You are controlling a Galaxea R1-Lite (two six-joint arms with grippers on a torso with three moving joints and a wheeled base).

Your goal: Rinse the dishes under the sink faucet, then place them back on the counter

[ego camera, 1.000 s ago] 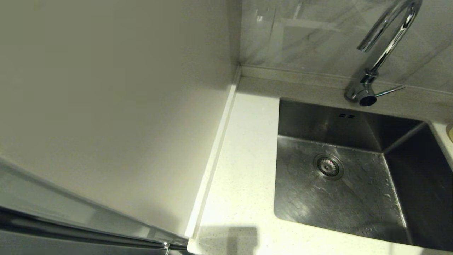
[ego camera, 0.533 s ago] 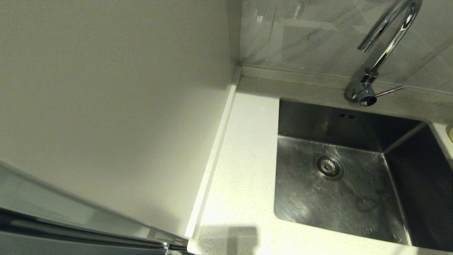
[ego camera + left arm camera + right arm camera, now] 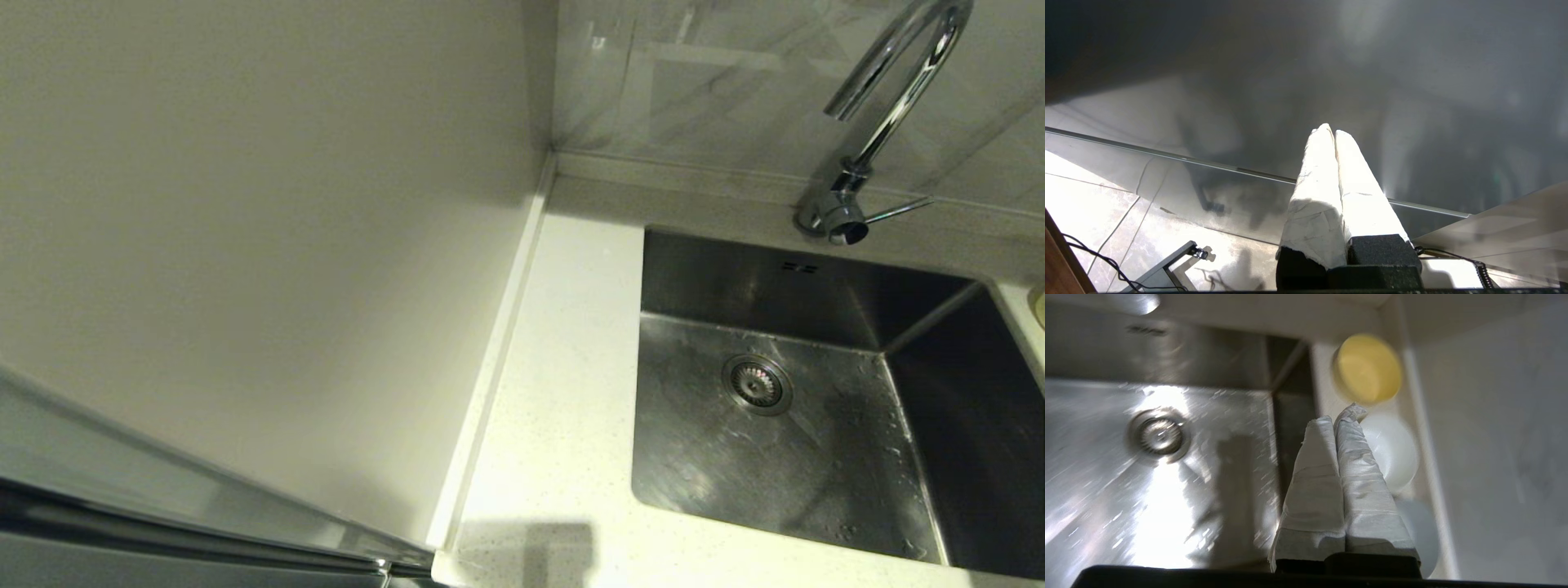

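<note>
Three small bowls stand in a row on the narrow counter strip (image 3: 1323, 381) to the right of the sink (image 3: 1106, 490): yellow (image 3: 1367, 369), white (image 3: 1394, 451) and pale blue-grey (image 3: 1423, 533), the last partly hidden by my fingers. My right gripper (image 3: 1336, 416) hangs shut and empty above the sink's right rim, its tips beside the white bowl. In the head view neither gripper shows; only a sliver of the yellow bowl (image 3: 1039, 306) appears at the right edge. The faucet (image 3: 890, 106) arches over the steel sink (image 3: 816, 457). My left gripper (image 3: 1331, 131) is shut, parked in front of a grey metallic panel.
White speckled counter (image 3: 563, 367) lies left of the sink, bounded by a cream wall panel (image 3: 245, 245). The drain strainer (image 3: 757, 384) sits in the basin's floor. The faucet's thin lever (image 3: 898, 210) points right. No water is seen running.
Only a faint shadow shifts across the right part of the sink's floor. Faucet, lever, sink and counter stay as they were.
</note>
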